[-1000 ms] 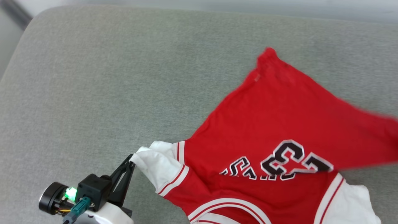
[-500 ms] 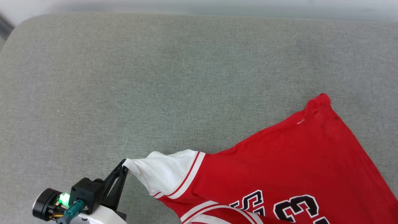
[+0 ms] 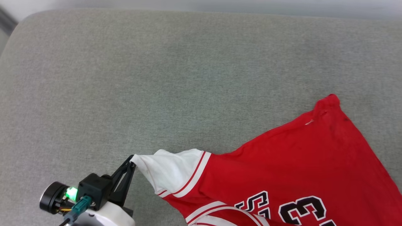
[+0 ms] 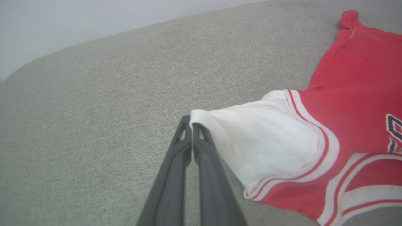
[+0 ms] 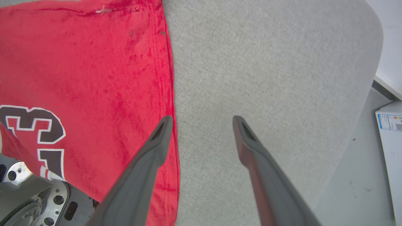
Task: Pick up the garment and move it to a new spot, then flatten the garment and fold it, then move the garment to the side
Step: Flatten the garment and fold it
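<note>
Lower left, the garment (image 3: 282,163) is being pinched by the left hand (image 3: 132,159); the right hand (image 5: 202,118) is being held spread; slippage from 1 thin pinch is being risked.

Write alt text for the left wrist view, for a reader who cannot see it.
The left gripper, its two long dark fingers shut, pinches the edge of the white short sleeve of a red jersey shirt with red-and-white striped trim. The shirt lies to the right on a grey fabric cushion.
</note>
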Robot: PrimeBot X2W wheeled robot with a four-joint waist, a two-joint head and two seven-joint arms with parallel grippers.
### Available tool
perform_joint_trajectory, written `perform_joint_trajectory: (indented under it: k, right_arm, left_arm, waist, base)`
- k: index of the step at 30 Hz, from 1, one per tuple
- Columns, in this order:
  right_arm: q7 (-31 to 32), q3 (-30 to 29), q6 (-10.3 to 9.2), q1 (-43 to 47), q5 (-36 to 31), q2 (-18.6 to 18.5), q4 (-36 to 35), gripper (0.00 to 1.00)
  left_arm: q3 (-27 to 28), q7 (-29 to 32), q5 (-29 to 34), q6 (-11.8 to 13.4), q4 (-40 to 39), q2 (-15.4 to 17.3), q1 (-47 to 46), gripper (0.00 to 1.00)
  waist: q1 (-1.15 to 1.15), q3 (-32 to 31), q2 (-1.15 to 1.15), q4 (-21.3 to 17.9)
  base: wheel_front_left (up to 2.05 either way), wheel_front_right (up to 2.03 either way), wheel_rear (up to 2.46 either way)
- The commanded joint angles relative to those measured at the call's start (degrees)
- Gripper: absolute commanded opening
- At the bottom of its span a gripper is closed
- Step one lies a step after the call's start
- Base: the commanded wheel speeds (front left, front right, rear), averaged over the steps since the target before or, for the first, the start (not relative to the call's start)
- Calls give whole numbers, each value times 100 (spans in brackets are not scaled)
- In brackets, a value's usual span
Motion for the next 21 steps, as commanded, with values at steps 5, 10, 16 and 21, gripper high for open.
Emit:
perform_joint_trajectory:
  k: [5,10,16,21]
  right_arm:
    - [626,412,-4,-1133,-100,4,-101,100]
    - [1314,1276,-4,-2385,-475,404,125,100]
    - [1772,2316,-5,-3576,-1039,1143,885,100]
    - [1550,2857,-4,-3932,-1321,1579,1755,100]
  left_arm:
    - [-98,90,194,-176,125,-236,-370,0]
    - [-143,103,295,-297,253,-401,-600,0]
    - [-154,64,359,-348,346,-566,-763,0]
    - [-184,52,382,-397,427,-697,-851,0]
  waist:
    - [0,277,0,320]
    - [0,502,0,527]
    - [0,773,0,666]
    - [0,955,0,740]
  base:
    - [0,0,0]
    - [0,0,0]
    - [0,0,0]
    - [0,0,0]
